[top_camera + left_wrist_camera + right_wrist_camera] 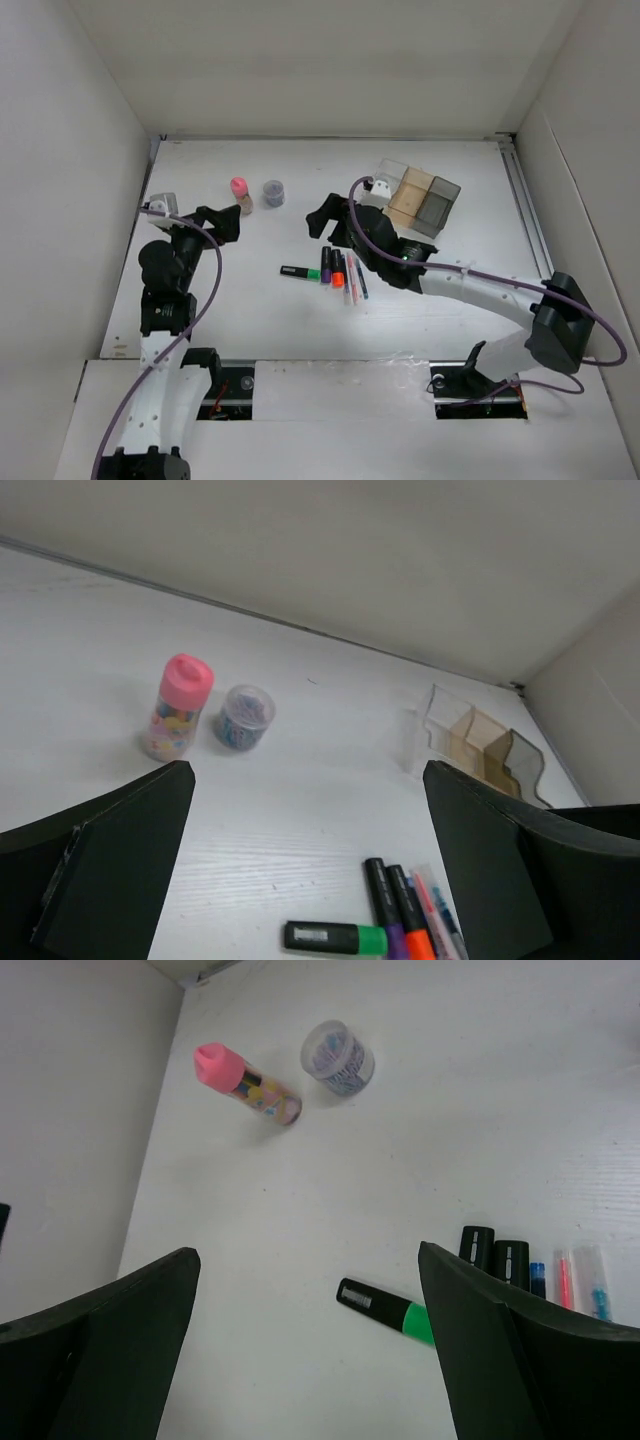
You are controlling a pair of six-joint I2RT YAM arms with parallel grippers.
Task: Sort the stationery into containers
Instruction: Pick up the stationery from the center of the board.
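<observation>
Three stubby black markers lie mid-table: the green-ended one crosswise, the purple-ended and orange-ended ones side by side. Thin pink and blue pens lie just right of them. A pink-capped bottle and a grey round jar stand further back. The three joined boxes sit back right. My left gripper is open and empty, left of the bottle. My right gripper is open and empty, hovering behind the markers. The left wrist view shows the bottle, jar, boxes and green marker.
White walls close in the table on the left, back and right. A metal rail runs along the right edge. The right wrist view shows the bottle, the jar and the green marker between my fingers' span.
</observation>
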